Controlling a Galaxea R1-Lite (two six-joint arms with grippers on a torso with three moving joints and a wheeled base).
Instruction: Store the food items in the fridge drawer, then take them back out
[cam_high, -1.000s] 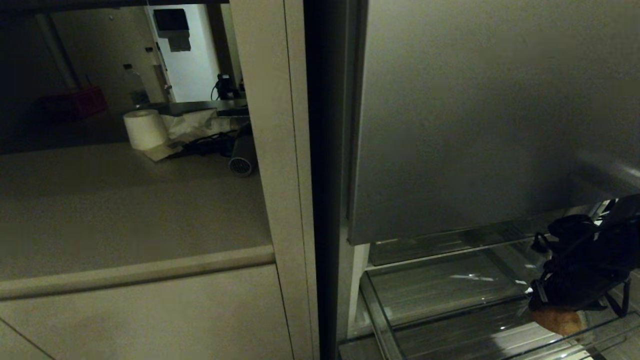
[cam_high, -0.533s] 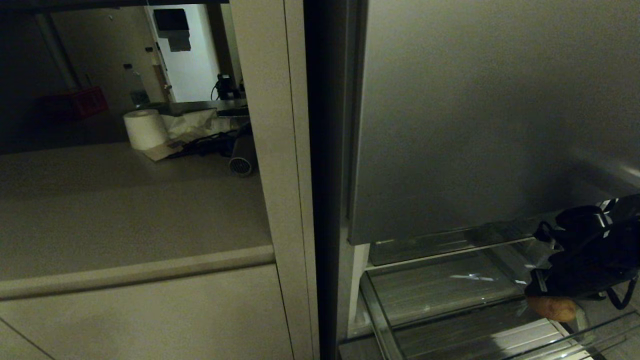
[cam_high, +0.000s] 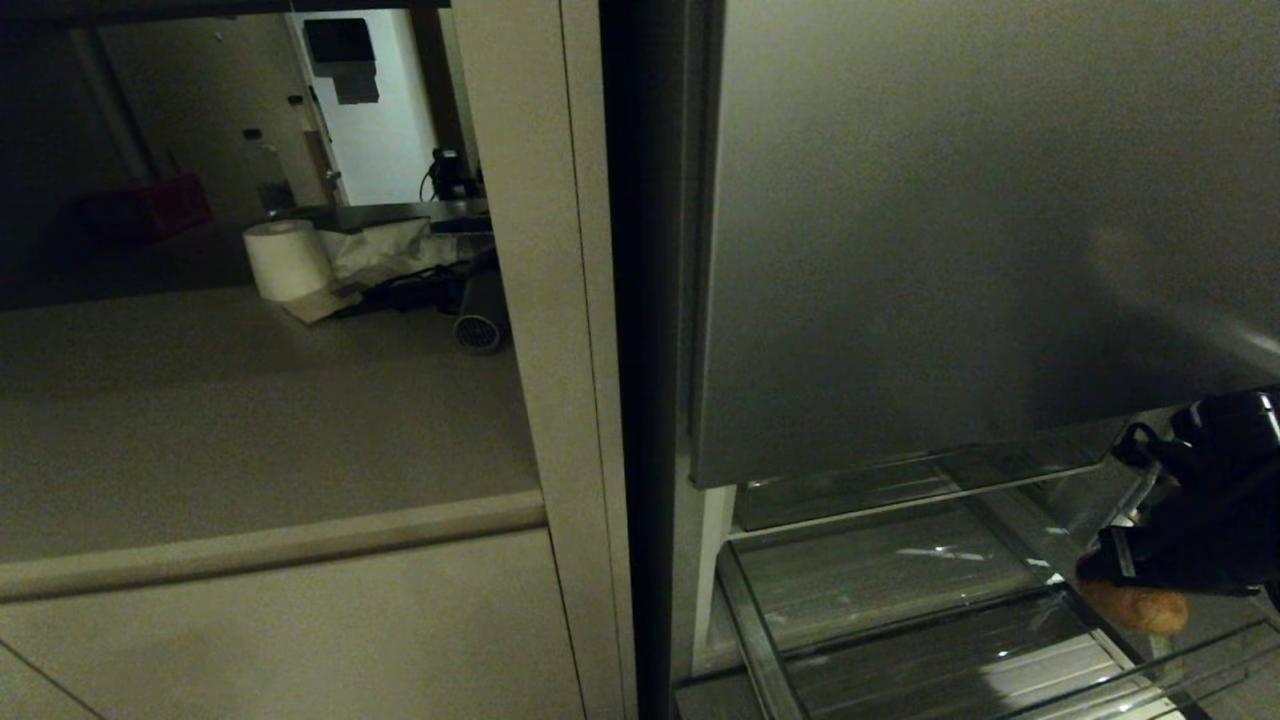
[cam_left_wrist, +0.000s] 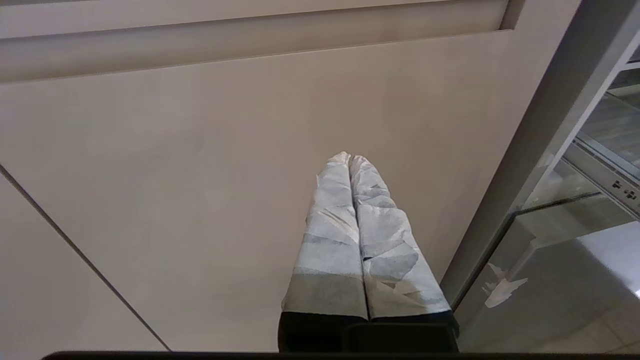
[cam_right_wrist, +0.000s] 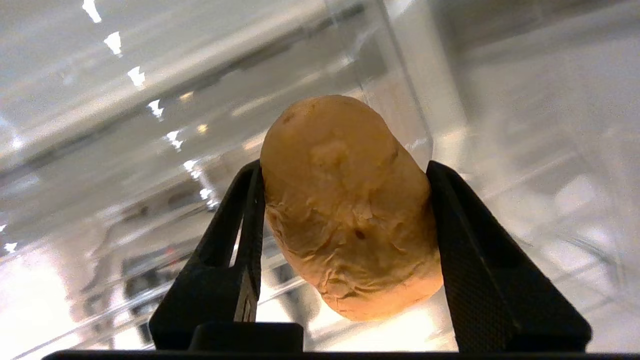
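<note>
Potato-like food item (cam_right_wrist: 350, 210) sits clamped between the right claw (cam_high: 1135, 580) fingers, held over the clear fridge drawer (cam_high: 900, 640) near its right side. Left claw (cam_left_wrist: 350, 165) is pressed closed, empty, facing a beige cabinet panel (cam_left_wrist: 175, 150).

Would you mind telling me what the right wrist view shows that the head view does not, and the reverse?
Only the right wrist view shows the black fingers pressed against both sides of the potato-like lump. Only the head view shows the grey fridge door, the counter and the paper roll. Both show the right gripper holding the lump over the clear fridge drawer.
</note>
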